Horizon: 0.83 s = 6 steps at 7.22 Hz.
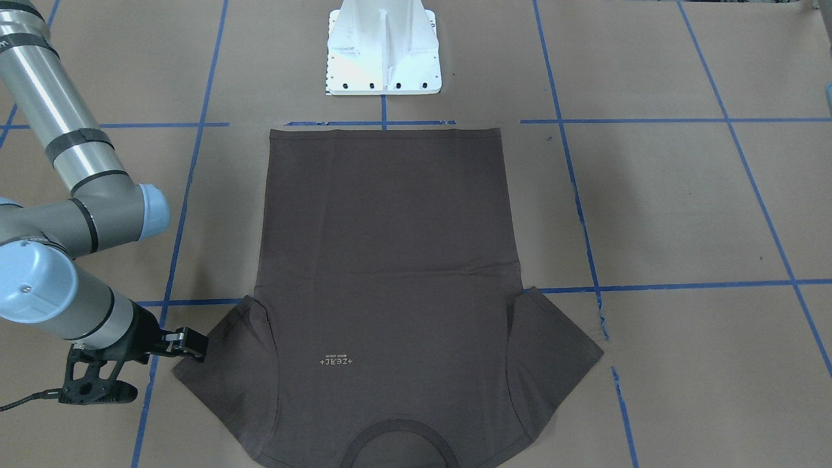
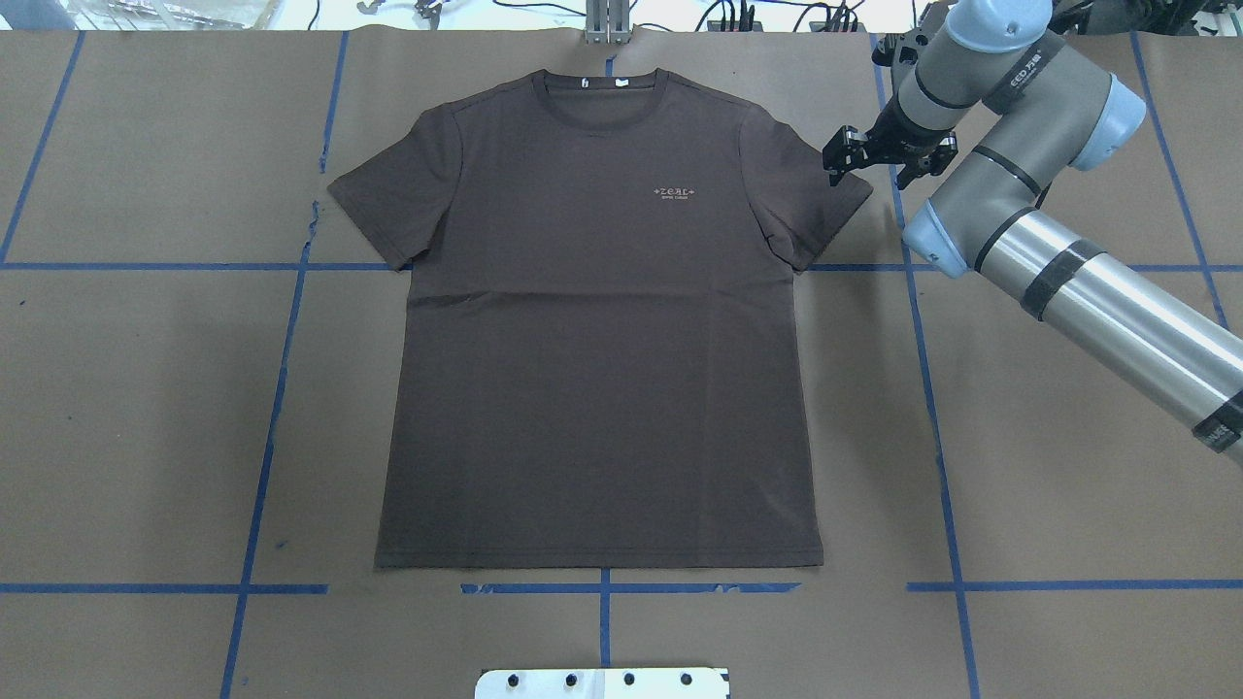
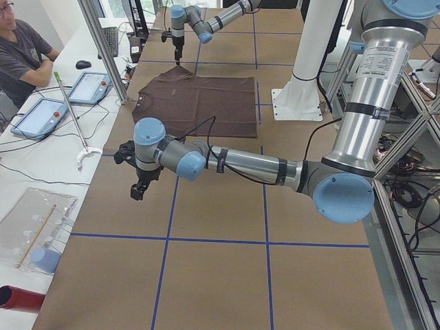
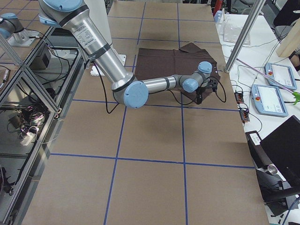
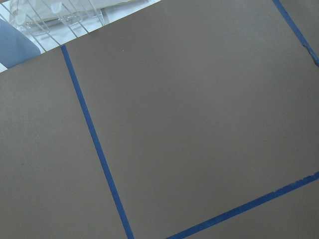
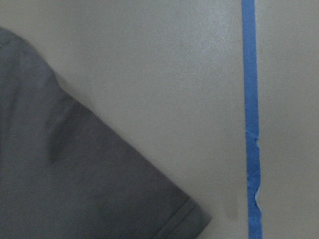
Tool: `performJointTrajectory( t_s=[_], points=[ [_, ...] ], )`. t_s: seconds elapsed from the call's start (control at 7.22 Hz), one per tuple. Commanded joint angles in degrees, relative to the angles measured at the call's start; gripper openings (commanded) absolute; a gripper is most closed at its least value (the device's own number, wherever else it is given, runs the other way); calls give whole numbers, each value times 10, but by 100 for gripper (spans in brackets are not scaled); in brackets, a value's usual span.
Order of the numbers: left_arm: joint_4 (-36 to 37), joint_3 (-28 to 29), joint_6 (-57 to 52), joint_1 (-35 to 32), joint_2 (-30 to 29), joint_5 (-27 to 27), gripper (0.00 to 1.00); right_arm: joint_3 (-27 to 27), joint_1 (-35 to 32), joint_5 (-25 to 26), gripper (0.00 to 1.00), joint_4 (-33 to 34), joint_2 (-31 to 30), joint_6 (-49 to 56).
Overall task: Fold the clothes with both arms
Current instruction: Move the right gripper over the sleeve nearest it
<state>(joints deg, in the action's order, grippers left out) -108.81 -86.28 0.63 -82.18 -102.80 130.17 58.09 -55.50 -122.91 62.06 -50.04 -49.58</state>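
The shirt point(image 1: 390, 260) lies flat. Right gripper point(image 2: 876, 165) wide open beside a sleeve point(image 2: 811, 209); left gripper point(image 3: 139, 189), open too.

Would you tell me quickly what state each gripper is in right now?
Left gripper: open, holding nothing.
Right gripper: open, holding nothing.

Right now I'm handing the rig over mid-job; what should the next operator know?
Right gripper: open, holding nothing, at the edge of the T-shirt sleeve on the robot's right.
Left gripper: off the shirt, over bare table; open.
T-shirt: spread flat, print up, collar away from the robot.
Done: no fold yet.
Left: every fold.
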Motion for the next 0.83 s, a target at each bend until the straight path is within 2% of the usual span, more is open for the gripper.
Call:
performJointTrajectory(
  t_s=[0.0,0.42,0.55,0.69],
  points=[
    [0,-2,1,0,0,1,100,-18,2,7,98,0,6,5],
    [0,-3,1,0,0,0,100,-33,13,18,95,0,16,5],
    [1,-3,1,-1,-3,1,100,-37,13,17,87,0,14,5],
    [1,-4,1,-1,-2,1,100,-38,13,17,71,0,14,5]
  ],
)
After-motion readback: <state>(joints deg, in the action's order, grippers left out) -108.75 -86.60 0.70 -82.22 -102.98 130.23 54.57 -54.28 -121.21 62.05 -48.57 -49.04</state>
